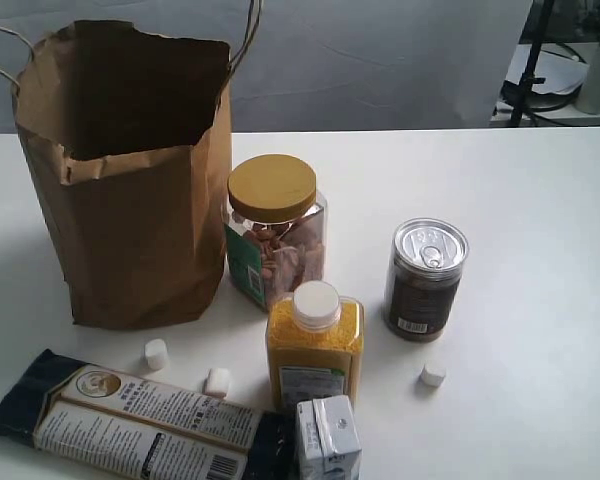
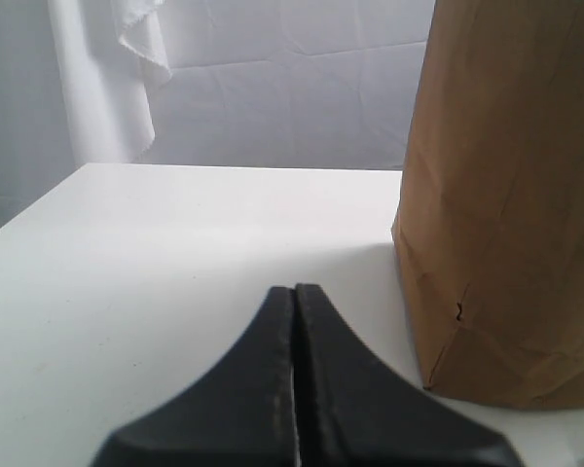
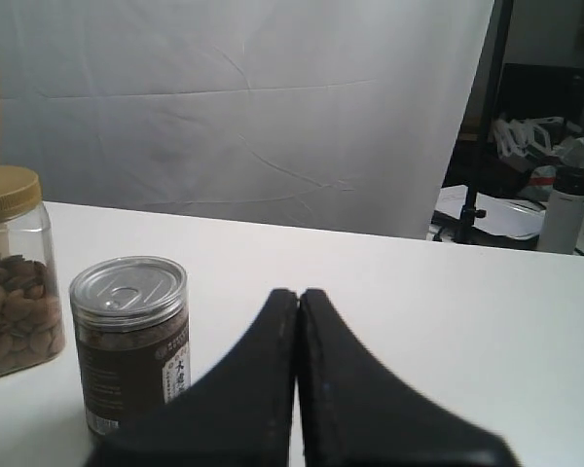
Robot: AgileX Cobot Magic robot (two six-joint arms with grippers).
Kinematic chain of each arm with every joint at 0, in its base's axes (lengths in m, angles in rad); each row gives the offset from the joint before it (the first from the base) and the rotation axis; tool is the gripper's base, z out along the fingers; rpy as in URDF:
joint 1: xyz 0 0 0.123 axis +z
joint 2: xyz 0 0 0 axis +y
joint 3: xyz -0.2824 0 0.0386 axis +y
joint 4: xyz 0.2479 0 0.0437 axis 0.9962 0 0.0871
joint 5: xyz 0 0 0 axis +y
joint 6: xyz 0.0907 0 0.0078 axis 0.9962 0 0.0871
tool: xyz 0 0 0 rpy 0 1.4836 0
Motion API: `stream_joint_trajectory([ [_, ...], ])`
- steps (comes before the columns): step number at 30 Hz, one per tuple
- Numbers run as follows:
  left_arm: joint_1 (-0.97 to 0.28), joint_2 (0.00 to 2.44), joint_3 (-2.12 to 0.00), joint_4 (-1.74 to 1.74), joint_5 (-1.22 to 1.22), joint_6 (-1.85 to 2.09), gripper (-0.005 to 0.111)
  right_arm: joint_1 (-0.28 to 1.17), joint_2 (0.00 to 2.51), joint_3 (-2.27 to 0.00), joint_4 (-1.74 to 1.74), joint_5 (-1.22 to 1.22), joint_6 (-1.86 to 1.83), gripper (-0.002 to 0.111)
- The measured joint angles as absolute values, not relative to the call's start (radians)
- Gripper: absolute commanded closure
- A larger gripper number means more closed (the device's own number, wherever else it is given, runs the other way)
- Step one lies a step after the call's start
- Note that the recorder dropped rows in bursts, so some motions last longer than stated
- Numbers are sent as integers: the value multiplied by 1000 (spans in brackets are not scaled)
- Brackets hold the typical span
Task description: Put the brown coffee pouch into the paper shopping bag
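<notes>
The paper shopping bag [image 1: 130, 230] stands upright at the back left of the white table, its mouth open and its thin handles up. No brown coffee pouch with an orange panel shows in any view; it is hidden or out of view. My left gripper [image 2: 294, 290] is shut and empty, well above bare table with the bag's side wall [image 2: 506, 195] close beside it. My right gripper [image 3: 299, 292] is also shut on nothing, near the dark can [image 3: 131, 341]. Neither gripper appears in the exterior view.
A yellow-lidded nut jar [image 1: 277, 235] stands against the bag. In front are a bottle of yellow grains [image 1: 314, 345], a small carton [image 1: 327, 440] and a long black-and-cream packet [image 1: 130, 420]. The dark can [image 1: 425, 280] stands to the right. Small white cubes [image 1: 217, 381] lie scattered.
</notes>
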State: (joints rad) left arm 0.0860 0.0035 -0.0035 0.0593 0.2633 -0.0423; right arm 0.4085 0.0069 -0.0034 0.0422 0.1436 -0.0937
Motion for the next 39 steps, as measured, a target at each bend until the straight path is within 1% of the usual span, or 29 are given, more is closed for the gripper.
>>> stream_joint_trajectory([
  [8,86,3,-4,59,263,-42,107,408,7,-3,-38,144,-26,108],
  [32,86,3,-4,59,263,-42,107,407,7,-3,26,144,-22,108],
  [34,86,3,-4,59,263,-42,107,386,7,-3,26,144,-22,108],
  [39,86,3,-4,59,263,-42,107,256,7,-3,26,144,-22,108],
])
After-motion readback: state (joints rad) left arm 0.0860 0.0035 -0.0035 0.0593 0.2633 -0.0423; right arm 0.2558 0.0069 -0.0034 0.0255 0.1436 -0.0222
